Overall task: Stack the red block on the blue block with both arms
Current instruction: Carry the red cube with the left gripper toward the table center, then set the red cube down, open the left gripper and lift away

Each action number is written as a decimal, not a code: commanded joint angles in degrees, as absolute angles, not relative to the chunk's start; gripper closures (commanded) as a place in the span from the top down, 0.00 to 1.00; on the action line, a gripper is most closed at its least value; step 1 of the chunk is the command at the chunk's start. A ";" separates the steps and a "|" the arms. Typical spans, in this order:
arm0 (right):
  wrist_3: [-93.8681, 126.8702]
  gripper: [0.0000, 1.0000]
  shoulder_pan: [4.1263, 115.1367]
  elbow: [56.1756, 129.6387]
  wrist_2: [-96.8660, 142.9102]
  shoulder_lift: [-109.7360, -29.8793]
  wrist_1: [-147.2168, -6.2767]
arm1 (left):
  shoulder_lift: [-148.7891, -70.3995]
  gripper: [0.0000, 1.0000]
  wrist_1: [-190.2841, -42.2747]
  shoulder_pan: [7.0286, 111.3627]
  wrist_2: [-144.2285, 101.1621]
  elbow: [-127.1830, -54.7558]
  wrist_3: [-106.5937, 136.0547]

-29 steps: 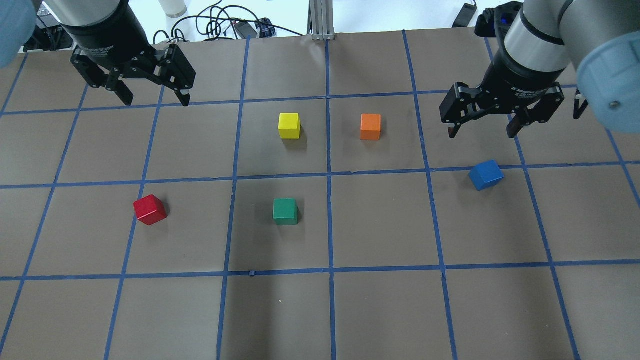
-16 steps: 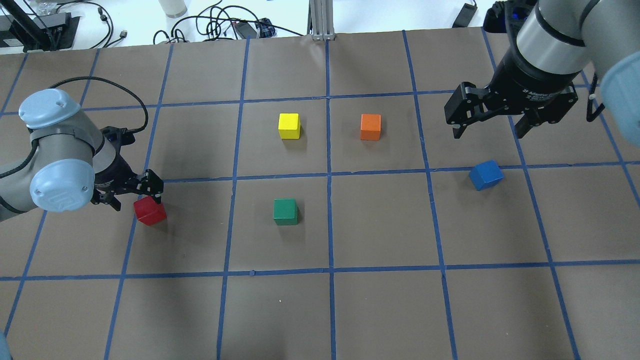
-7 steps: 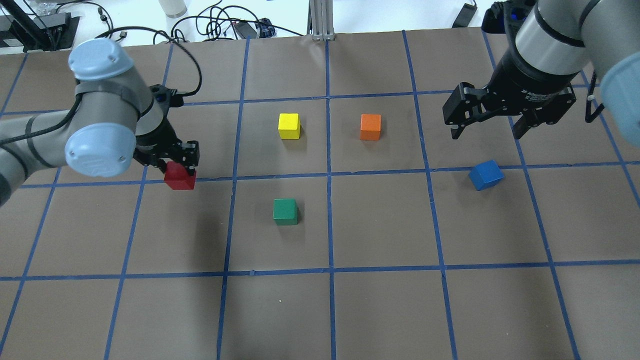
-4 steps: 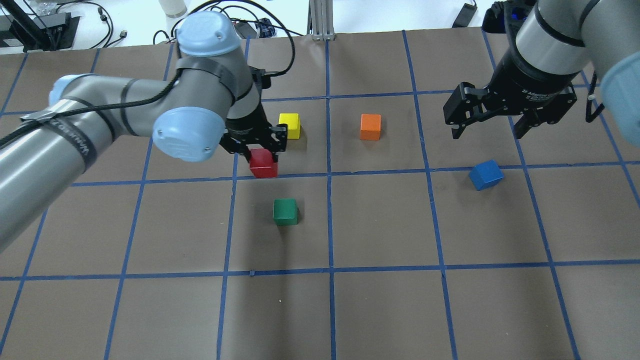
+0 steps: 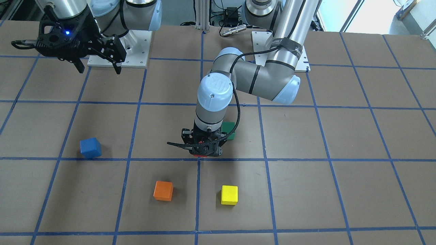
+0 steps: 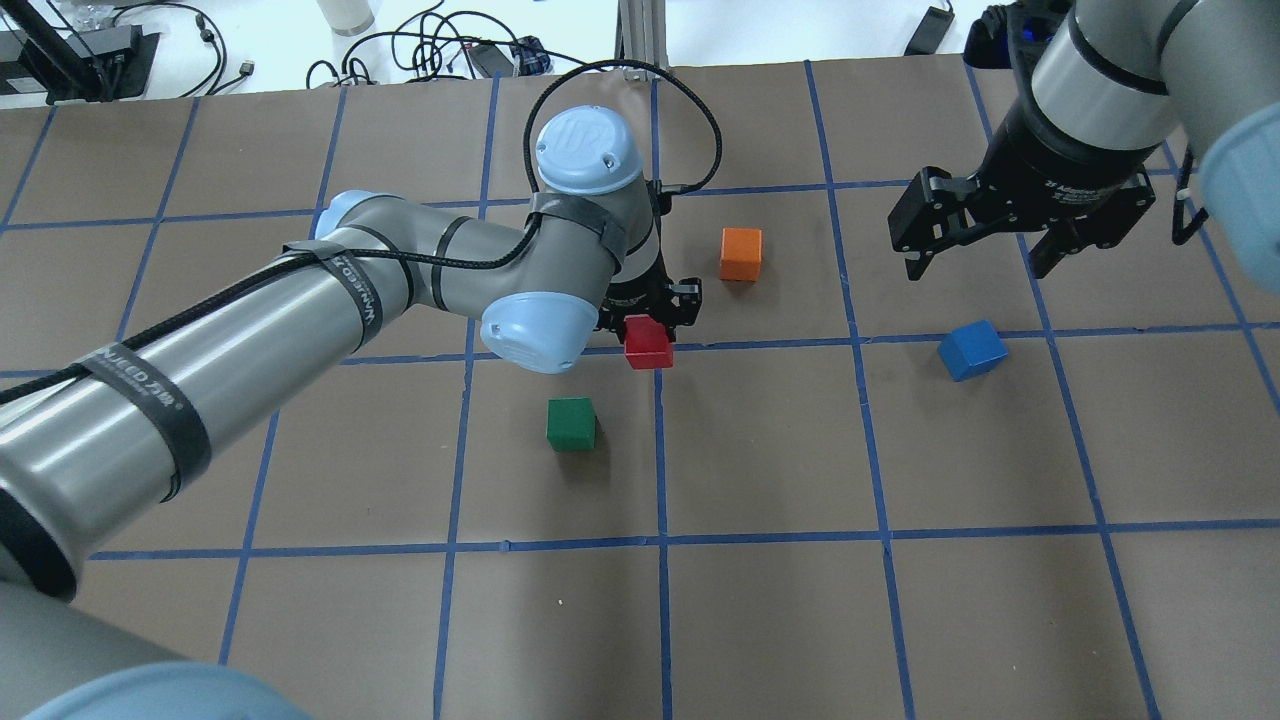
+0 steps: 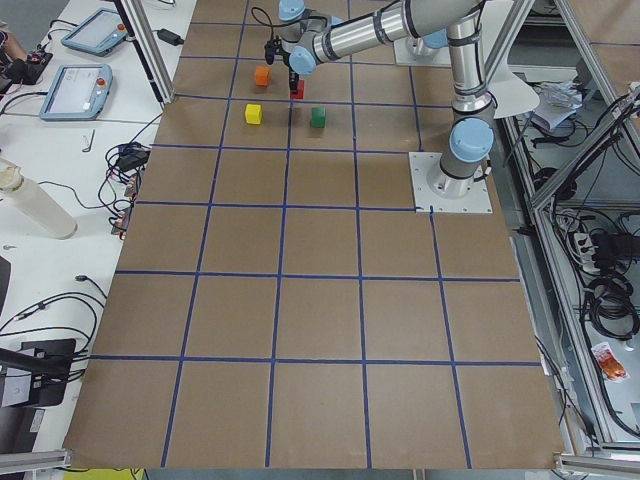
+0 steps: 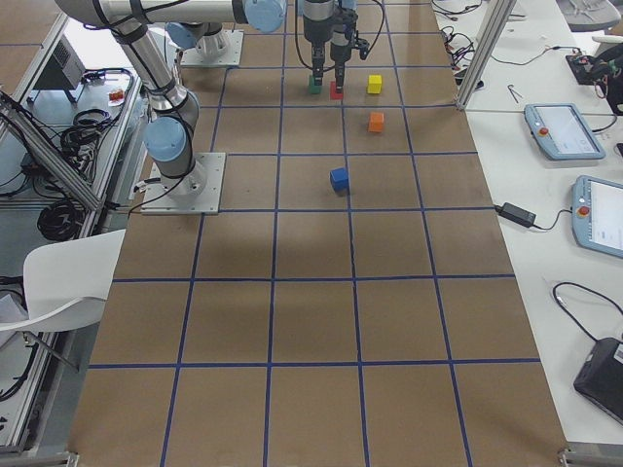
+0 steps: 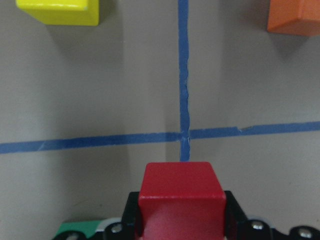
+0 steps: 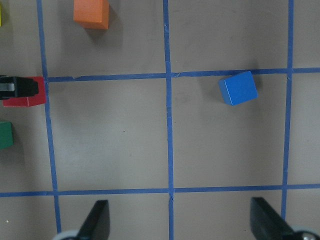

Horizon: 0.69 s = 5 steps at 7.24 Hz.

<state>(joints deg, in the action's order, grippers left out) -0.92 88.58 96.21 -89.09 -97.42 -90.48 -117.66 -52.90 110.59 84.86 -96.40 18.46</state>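
1. The red block (image 6: 648, 343) was clamped between the fingers of the left gripper (image 6: 650, 320), at a crossing of blue tape lines (image 6: 760, 345), near the green cube (image 6: 571, 423).
2. The right gripper (image 6: 978, 268) was held with its fingers spread wide.
3. The blue block (image 6: 972, 350) was seen on the table (image 6: 760, 620), near the right gripper and well apart from the red block.

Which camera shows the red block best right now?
Left wrist-mounted: the red block fills the foreground, held in the left gripper. Overhead shows it partly under the gripper; front-facing shows only a red sliver; the side views show it tiny; the right wrist view catches it at the edge.
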 commanded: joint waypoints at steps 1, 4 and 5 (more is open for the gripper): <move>-4.04 1.00 88.51 96.24 -89.21 -97.47 -90.35 | -120.58 0.99 -50.18 111.88 85.34 -96.76 18.72; -3.78 1.00 88.59 96.24 -89.30 -97.47 -90.35 | -116.48 1.00 -55.42 109.97 85.61 -94.93 16.19; -3.26 1.00 88.59 96.24 -89.38 -97.21 -90.44 | -113.15 1.00 -66.86 106.64 86.04 -90.48 10.69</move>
